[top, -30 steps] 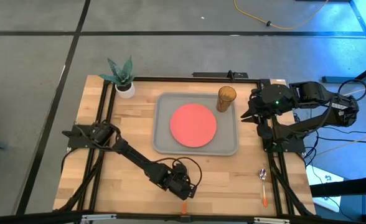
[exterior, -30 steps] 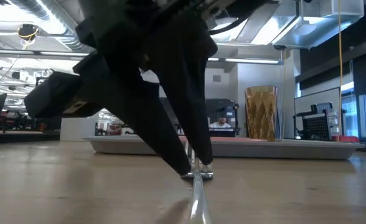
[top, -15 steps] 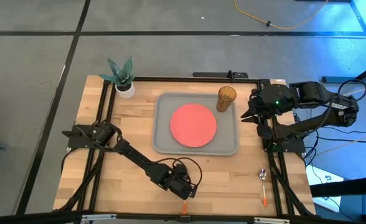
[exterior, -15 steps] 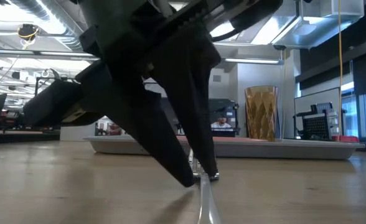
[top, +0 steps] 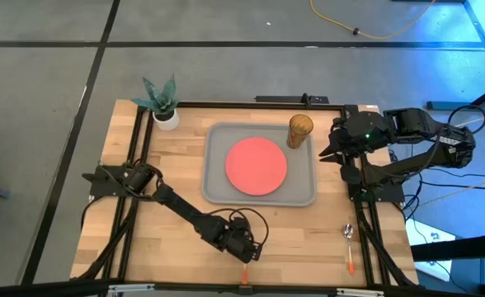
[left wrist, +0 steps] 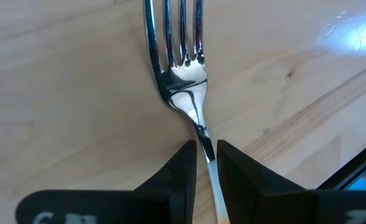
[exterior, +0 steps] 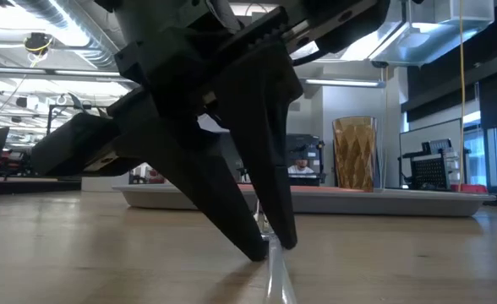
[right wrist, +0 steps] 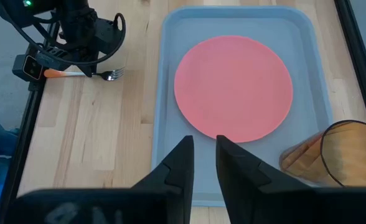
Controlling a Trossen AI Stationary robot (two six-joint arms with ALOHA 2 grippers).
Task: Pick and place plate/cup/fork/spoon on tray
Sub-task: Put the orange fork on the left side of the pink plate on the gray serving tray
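Observation:
The fork (left wrist: pixel 180 74) lies flat on the wood near the table's near edge, its orange handle (top: pixel 244 272) toward that edge. My left gripper (left wrist: pixel 206 152) points steeply down over it, open. One finger stands on either side of the silver neck, with the tips low at the table (exterior: pixel 272 247). The coral plate (top: pixel 256 165) lies in the grey tray (top: pixel 214 194), and the amber cup (top: pixel 299 130) stands upright in the tray's far right corner. The spoon (top: pixel 349 243) lies on the wood at the near right. My right gripper (right wrist: pixel 205 146) waits high over the tray's right side, open and holding nothing.
A white pot with a green plant (top: pixel 162 103) stands at the table's far left corner. Bare wood lies between the tray and the near edge. A black frame rail runs along each table edge, close to the fork's handle.
My left gripper has sunk a little over the fork, bringing its fingertips down to the table on either side of the neck. The fork has not moved.

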